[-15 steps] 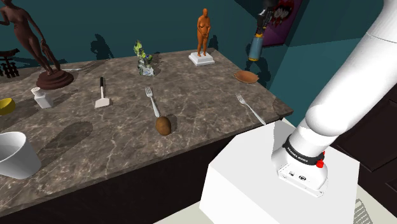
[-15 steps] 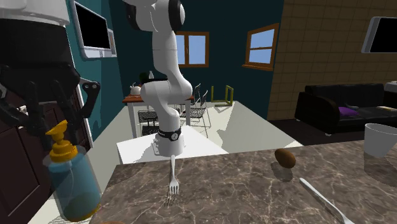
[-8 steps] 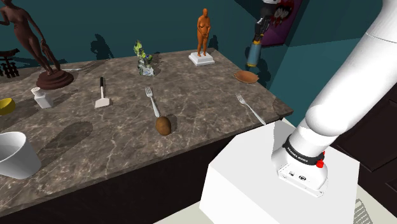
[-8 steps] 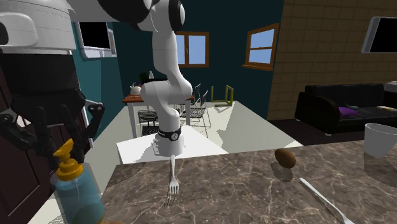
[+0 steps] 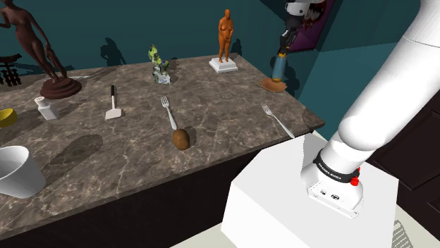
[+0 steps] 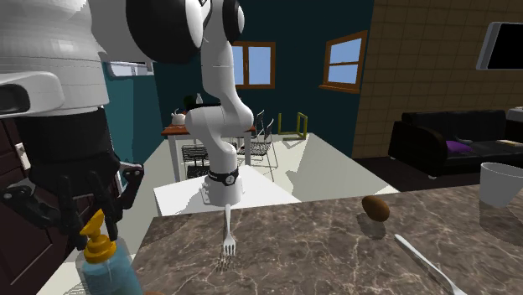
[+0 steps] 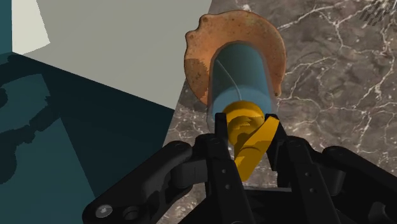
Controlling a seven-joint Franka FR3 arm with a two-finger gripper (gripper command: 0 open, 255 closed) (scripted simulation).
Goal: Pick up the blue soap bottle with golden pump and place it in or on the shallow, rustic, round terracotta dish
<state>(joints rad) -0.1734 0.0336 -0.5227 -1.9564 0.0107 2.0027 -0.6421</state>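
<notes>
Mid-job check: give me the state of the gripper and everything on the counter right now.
gripper: shut on the soap bottle.
soap bottle: upright, held over the dish; contact unclear.
dish: flat at the corner of the counter.
middle fork: lying flat.
edge fork: lying flat.
white cup: upright.

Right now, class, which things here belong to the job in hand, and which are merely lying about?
Job in hand: blue soap bottle, clasped by the gripper; terracotta dish under it.

Lying about: fork, second fork, spatula, brown egg-shaped thing, orange figurine, white cup, dark statue.
</notes>
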